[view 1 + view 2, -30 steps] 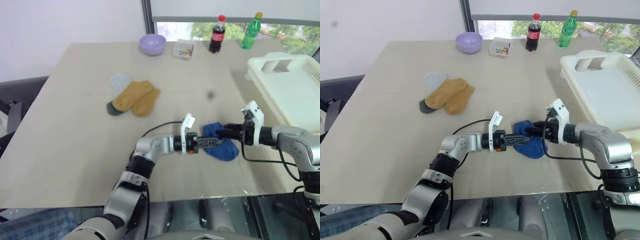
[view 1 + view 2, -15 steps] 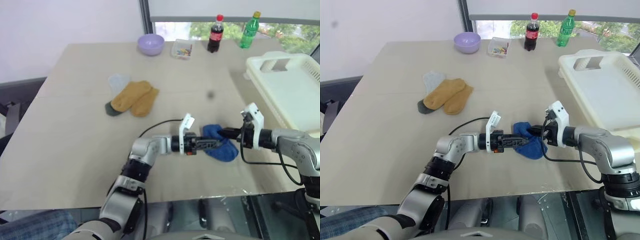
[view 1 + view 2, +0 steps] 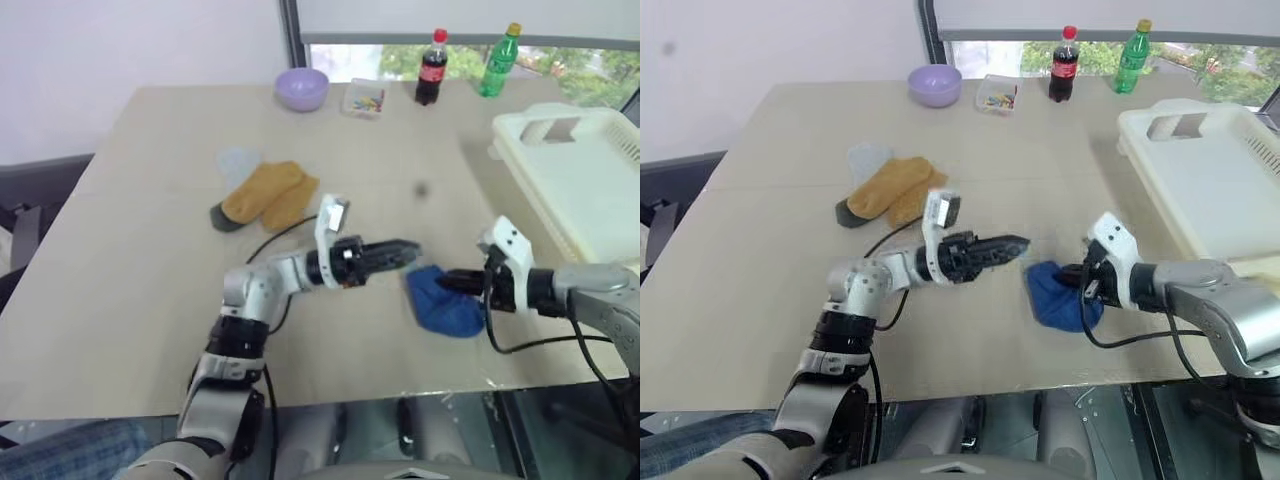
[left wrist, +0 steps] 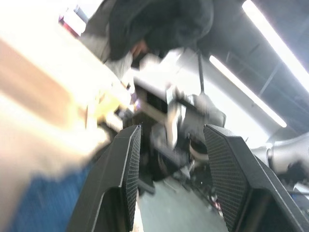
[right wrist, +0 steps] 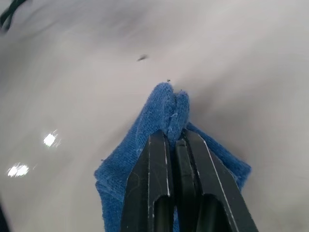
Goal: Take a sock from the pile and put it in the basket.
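Item one, the sock [image 5: 166, 108]: royal-blue knit, soft and fuzzy at the surface, plain. I see it bunched into a rounded lump on the table [image 3: 150, 260] near the front edge, right of centre. One fold of it is drawn up into a ridge.

Item two, my right gripper [image 5: 175, 137]: two slim black fingers, matte and hard, pressed together on that ridge of blue fabric. In the right wrist view no gap stands between the tips beyond the pinched cloth.

Item three, my left gripper [image 3: 1015, 243]: raised clear of the table surface, pointing across toward the sock and apart from it. Its fingers [image 4: 126, 169] are broad black pads with a fine ribbed grid, and I see them standing apart with nothing between them.

Item four, the pile [image 3: 262, 192]: two mustard-yellow socks lying flat side by side, a pale light-blue one just behind them, a dark grey-green toe showing at the near left end. It sits left of centre, well apart from the blue sock.

Item five, the basket [image 3: 580, 170]: cream-white moulded plastic, rectangular, smooth floor, slotted wall, a handle cutout in its far end. It stands at the right edge of the table, beyond my right arm.

Item six, the table: flat, matte beige top. At the far edge I count a lilac bowl [image 3: 303, 88], round and smooth; a small clear box [image 3: 366, 99] of coloured bits; a cola bottle [image 3: 432, 69] with a red cap; a green bottle [image 3: 501, 62] with a yellow cap.
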### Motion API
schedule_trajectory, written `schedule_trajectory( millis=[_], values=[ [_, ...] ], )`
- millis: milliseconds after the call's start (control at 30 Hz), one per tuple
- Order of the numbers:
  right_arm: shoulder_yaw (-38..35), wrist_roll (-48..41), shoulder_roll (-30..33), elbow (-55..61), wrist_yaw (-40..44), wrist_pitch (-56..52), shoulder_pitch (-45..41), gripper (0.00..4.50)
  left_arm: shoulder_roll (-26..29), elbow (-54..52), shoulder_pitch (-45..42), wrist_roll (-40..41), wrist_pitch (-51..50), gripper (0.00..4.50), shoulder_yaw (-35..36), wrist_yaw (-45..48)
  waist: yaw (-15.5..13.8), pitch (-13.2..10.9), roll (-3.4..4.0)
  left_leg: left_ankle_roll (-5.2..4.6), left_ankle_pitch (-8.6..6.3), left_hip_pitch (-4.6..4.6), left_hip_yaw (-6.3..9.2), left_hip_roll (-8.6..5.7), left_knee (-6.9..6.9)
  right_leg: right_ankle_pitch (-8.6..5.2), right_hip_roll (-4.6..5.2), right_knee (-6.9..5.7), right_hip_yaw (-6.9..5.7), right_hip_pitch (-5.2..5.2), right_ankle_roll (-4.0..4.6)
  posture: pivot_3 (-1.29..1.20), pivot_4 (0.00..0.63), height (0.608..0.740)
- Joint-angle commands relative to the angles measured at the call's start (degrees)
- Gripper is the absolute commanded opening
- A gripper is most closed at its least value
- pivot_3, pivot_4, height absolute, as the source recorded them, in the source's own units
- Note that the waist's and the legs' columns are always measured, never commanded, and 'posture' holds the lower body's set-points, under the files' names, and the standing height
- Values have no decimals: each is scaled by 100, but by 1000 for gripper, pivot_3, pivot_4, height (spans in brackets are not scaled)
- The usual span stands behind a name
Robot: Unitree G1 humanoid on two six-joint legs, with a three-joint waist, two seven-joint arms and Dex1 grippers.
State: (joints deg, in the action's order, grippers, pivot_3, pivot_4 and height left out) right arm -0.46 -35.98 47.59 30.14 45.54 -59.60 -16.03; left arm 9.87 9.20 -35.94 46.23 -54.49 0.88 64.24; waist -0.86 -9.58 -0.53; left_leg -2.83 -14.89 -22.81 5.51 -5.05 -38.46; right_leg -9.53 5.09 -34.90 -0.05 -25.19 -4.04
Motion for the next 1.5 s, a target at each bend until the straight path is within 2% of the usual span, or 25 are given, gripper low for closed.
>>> schedule_trajectory(
  millis=[33, 300, 467, 800, 1033, 1267, 1500],
  values=[
    [-18, -173, 262, 535, 297, 177, -29, 103, -108, 441, -188, -179, 253, 2246, -5, -171, 0, 0, 0, -4, -2, 1, -1, 0, -1, 0, 0, -1, 0, 0, 0, 0, 150, 732],
    [-45, -102, 870, 1417, 597, 572, 228, 103, -400, 929, -243, -649, 562, 2246, -409, -264, -17, -2, -3, 3, 2, -5, -2, 1, -2, 1, 1, 4, 1, -2, 2, 0, 150, 732],
    [1, 212, 1428, 1853, 973, 1184, 765, 103, -540, 1039, -291, -842, 614, 2246, -669, -200, -29, -2, -4, 1, 0, -5, -2, 0, -3, 0, 3, 4, -1, -1, 0, 0, 150, 732],
    [-10, 677, 1672, 1961, 1042, 1825, 1219, 103, -451, 725, -139, -1540, 1079, 2246, -1628, 131, -16, -2, -4, -7, -5, -1, -13, 6, -8, 0, 1, -1, 7, 0, -2, 0, 150, 732],
    [-271, 780, 1807, 2013, 747, 1484, 1491, 103, -40, 510, 58, -2249, 1813, 2246, -2446, 557, -29, -2, -4, -5, -4, -3, -15, 6, -8, 0, 4, 2, 9, -1, 0, 0, 150, 732],
    [-452, 664, 1869, 1940, 556, 1004, 1321, 103, 128, 765, 108, -2762, 2320, 2246, -2776, 702, -50, -2, -4, -20, -13, -3, -16, 7, -10, 0, 4, 1, 9, 0, -1, 0, 150, 732],
    [-633, 276, 1641, 1893, 326, 508, 952, 103, 89, 955, 154, -3158, 2745, 2246, -2941, 663, -112, 0, -2, -21, -13, -2, -16, 8, -10, 0, 4, 2, 8, 0, -1, 0, 150, 732]
  ],
)
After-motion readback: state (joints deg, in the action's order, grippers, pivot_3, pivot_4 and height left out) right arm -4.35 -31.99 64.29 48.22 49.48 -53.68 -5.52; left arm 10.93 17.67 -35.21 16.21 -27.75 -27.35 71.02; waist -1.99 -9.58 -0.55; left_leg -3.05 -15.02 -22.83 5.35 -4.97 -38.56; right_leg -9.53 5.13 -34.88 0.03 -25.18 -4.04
